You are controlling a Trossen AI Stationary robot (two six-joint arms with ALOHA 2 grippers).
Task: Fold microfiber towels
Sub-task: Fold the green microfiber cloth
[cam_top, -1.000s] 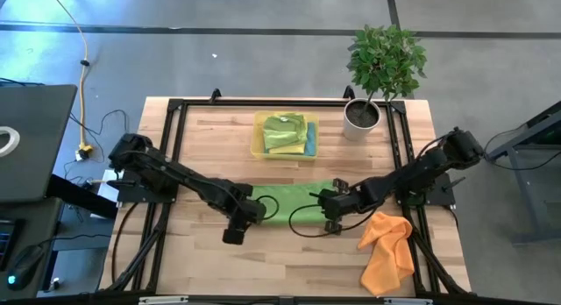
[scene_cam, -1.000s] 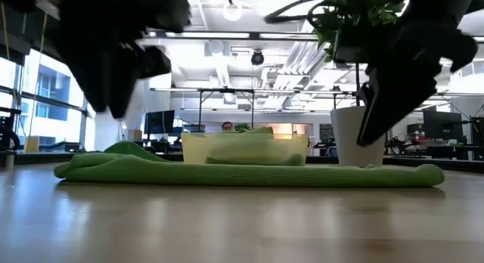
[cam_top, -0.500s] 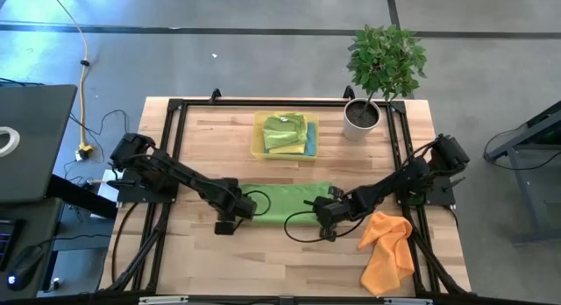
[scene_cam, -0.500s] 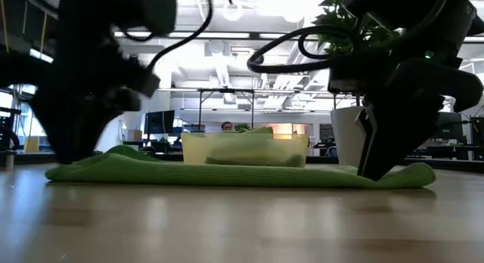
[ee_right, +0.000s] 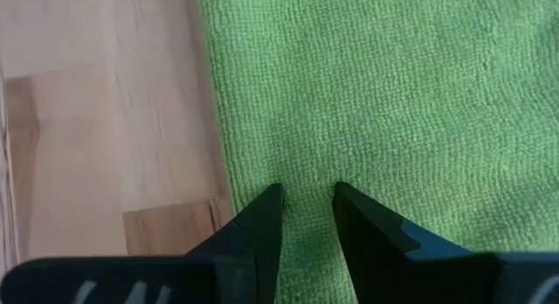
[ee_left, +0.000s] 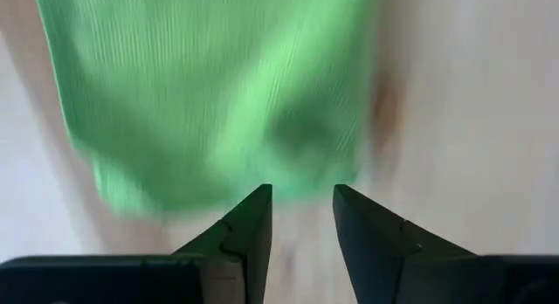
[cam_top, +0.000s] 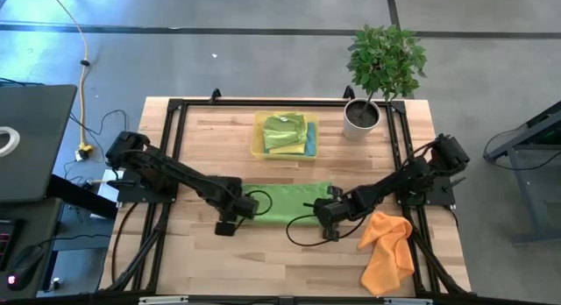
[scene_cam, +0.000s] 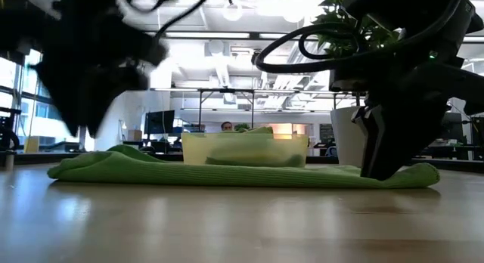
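Note:
A green microfiber towel (cam_top: 289, 202), folded into a long strip, lies flat on the table's middle; it also shows in the low view (scene_cam: 227, 172). My left gripper (cam_top: 233, 219) hangs open a little above the strip's left end (ee_left: 210, 86), touching nothing; the low view shows it lifted (scene_cam: 83, 127). My right gripper (cam_top: 324, 221) is open, with its fingertips down on the strip's right end (ee_right: 367, 94). An orange towel (cam_top: 386, 248) lies crumpled at the near right. My right gripper stands with both open fingertips (ee_right: 271, 199) on the green towel's top face (ee_right: 306, 164), near its right end and close to one edge. The fingers come from above, slanting down (scene_cam: 382, 168). The towel lies flat on the table under them.
A translucent yellow tray (cam_top: 259, 149) holding folded green, yellow and blue towels stands at the far middle. A potted plant (cam_top: 364, 114) stands at the far right. Black frame rails (cam_top: 171, 156) run along the table's sides.
My right gripper has come down from above onto the towel's right end and stays there. My left gripper came down to the towel's left end, then rose clear of it again. The towel strip has shifted slightly toward the table's left.

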